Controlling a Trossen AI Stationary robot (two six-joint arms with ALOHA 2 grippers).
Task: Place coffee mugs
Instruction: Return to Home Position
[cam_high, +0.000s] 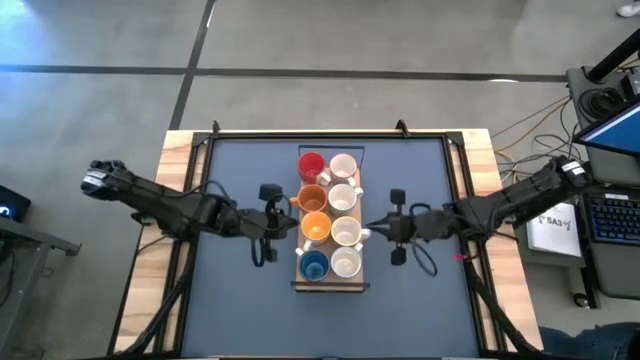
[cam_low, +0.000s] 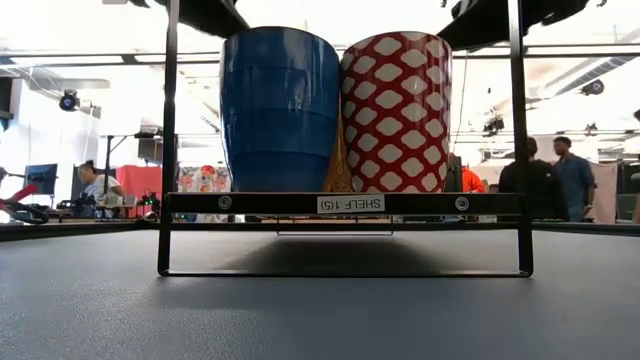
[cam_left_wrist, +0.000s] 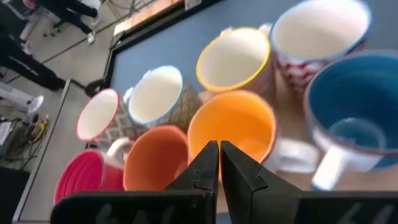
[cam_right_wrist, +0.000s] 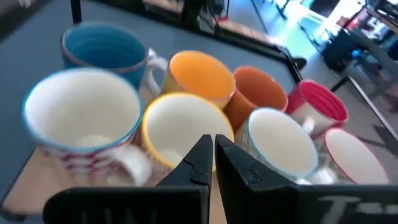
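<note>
All eight coffee mugs (cam_high: 342, 196) are sitting on the shelf (cam_high: 331, 286), a low wooden board w/ a black frame at the centre of the dark tabletop (cam_high: 230, 300). They are packed in two rows of four. In the high view the left row is running from the red mug (cam_high: 310, 163) at the picture's top, through the dark orange mug (cam_high: 312, 198) and the lighter orange mug (cam_high: 315, 227), to the blue mug (cam_high: 314, 264) at the bottom. The right row is showing four white insides, the bottom one being the red-patterned mug (cam_high: 345, 262) (its red-and-white diamond outside is showing best in the low view, where it is standing upright against the blue one, behind a label (cam_low: 357, 203) reading "SHELF 1(5)"). The left gripper (cam_high: 285, 222) is hovering just beside the left row, approx. level w/ the two orange mugs. It is sitting above rim height, fingers clenched together on nothing, w/ only a hairline gap showing in the left wrist view. The right gripper (cam_high: 377, 229) is hanging just beside the right row, opp. the yellow-rimmed mug (cam_high: 346, 232), likewise pinched closed & empty. Beyond the tabletop, two people (cam_low: 573, 175) are standing at the low view's right, and another person (cam_low: 90, 185) is sitting at its left.
</note>
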